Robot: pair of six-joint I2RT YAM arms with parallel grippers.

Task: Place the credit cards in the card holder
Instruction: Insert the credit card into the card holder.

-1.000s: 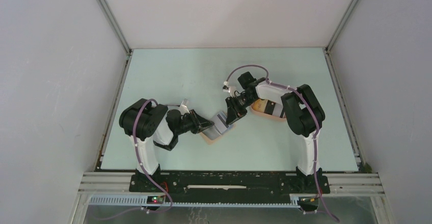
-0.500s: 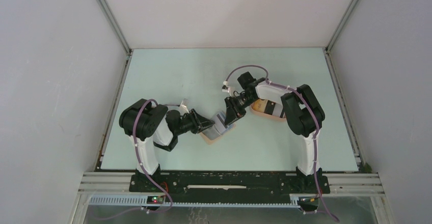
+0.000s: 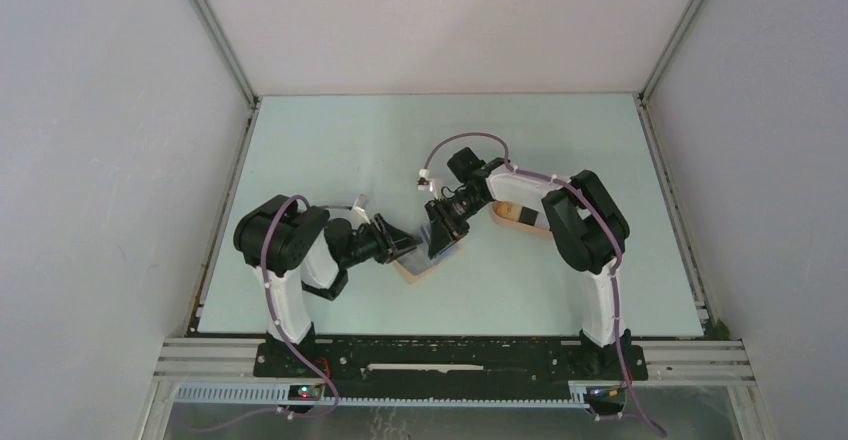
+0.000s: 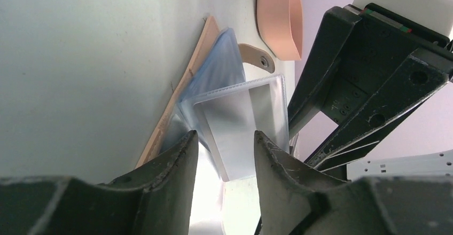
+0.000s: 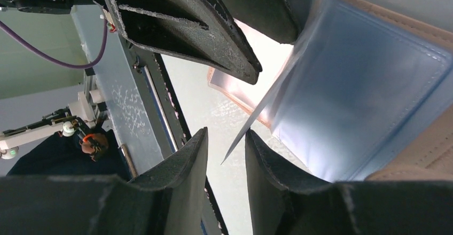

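Pale green counter fills the white-walled cell, and your two arms lean in over its middle from the near edge. Your left arm reaches low to the right. Your right arm bends back to the left, its forearm crossing above the peach-pink tray. What look like the credit cards show only as a yellowish patch in that tray, mostly hidden under the forearm and too small to read.

The card holder lies open on the counter between the two grippers, near the tray. Its tan leather rests against the surface and its clear plastic sleeves stand up off it. No card shows inside those sleeves.

Your left gripper is on one side of the raised sleeves, fingers apart with the plastic showing between them; you cannot tell whether they press on it. Your right gripper faces it from the opposite side, fingers narrowly apart. The corner of one thin clear sheet reaches in between them, with a gap showing beside it. The holder's small tan strap, with its dark snap, pokes out behind the sleeves toward the tray.
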